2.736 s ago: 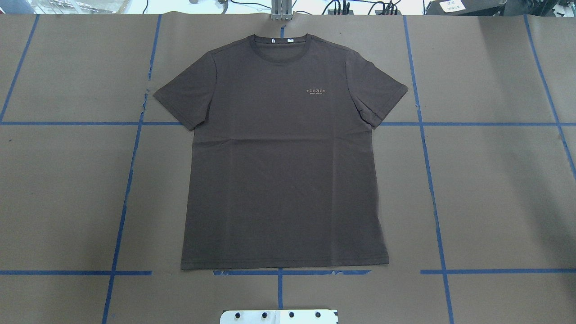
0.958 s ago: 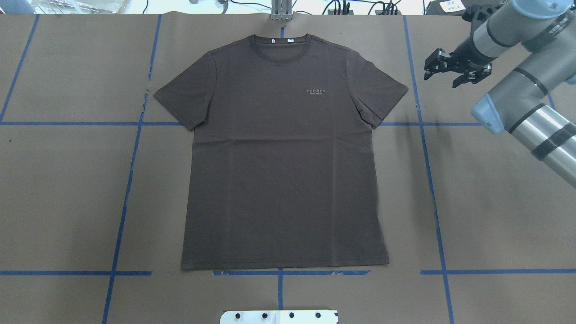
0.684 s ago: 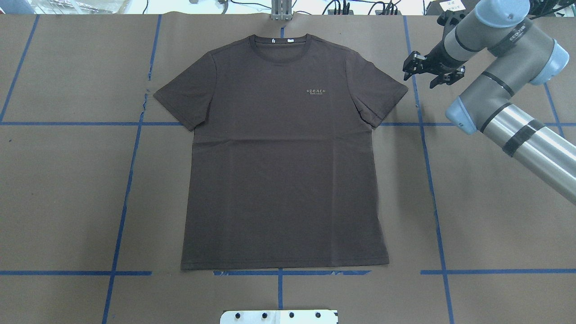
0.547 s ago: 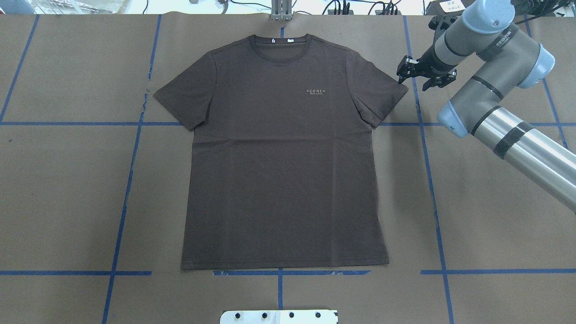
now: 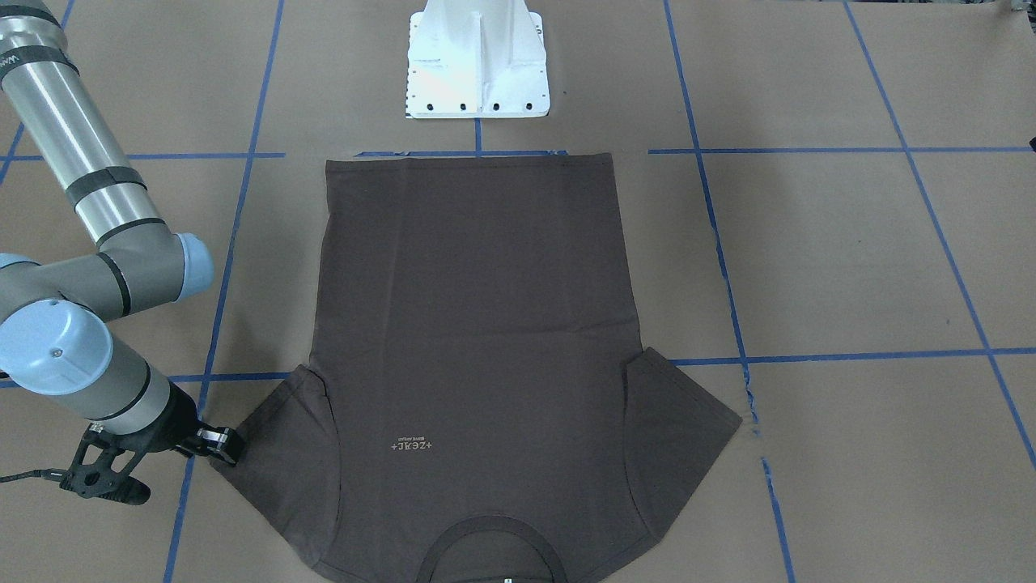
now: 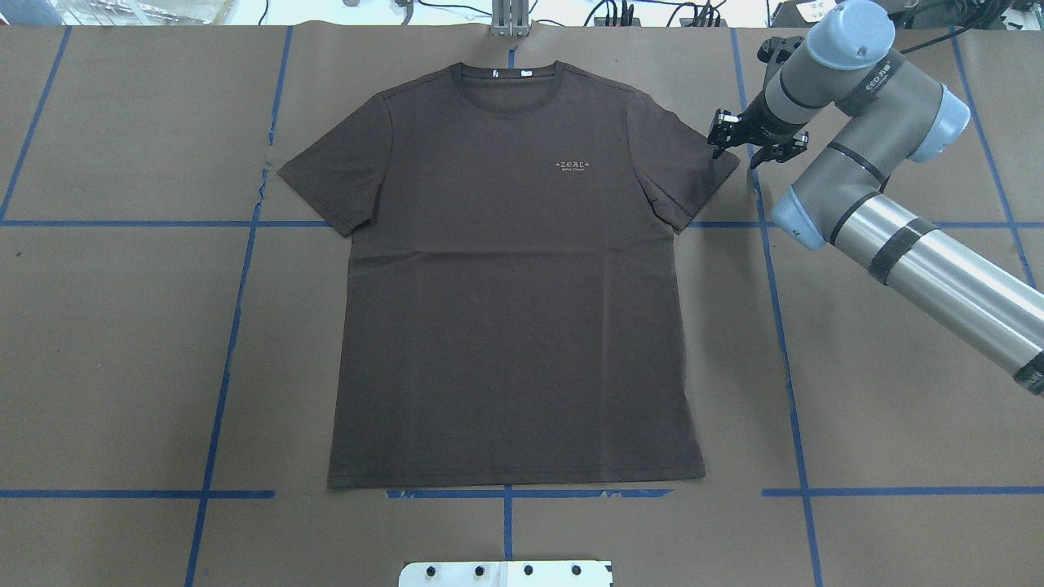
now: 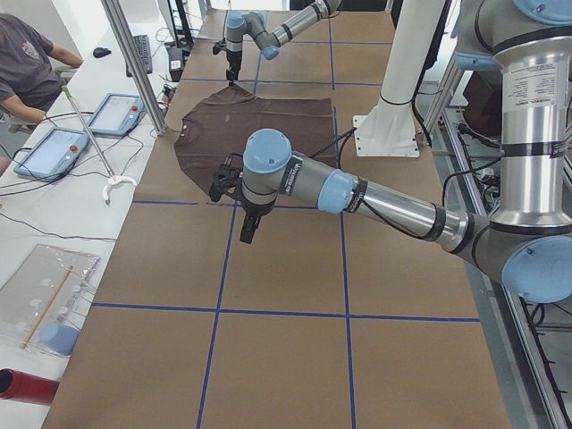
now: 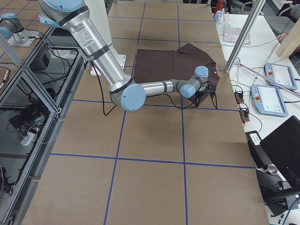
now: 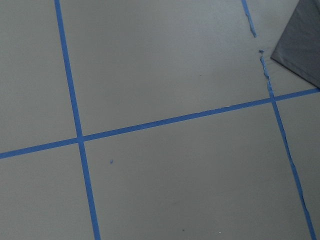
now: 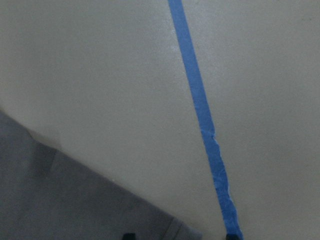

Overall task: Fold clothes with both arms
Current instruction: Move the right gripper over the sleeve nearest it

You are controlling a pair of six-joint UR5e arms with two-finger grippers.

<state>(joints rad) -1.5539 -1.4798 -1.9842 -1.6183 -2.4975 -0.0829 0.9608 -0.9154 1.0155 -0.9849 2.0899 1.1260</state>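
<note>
T-shirt (image 6: 514, 285) lies flat and face up on the counter (image 6: 897, 391), which is covered in brown paper and gridded with blue tape (image 6: 779, 326). In the overhead view the collar (image 6: 506, 81) is at 12 o'clock and the hem at 6 o'clock, towards the white base plate (image 6: 506, 573). Both sleeves are spread out to the sides.

Right tool (image 6: 738, 155) is at 2 o'clock of the shirt, low over the counter at the tip of the right-hand sleeve (image 6: 693, 171). Its fingers are spread. In the right wrist view the sleeve corner (image 10: 185, 231) sits between the two fingertips (image 10: 129, 235), and nothing is pinched.

Left tool (image 7: 231, 186) shows only in the side view, high over the counter, away from the shirt. I cannot tell whether it is spread or pressed together.
</note>
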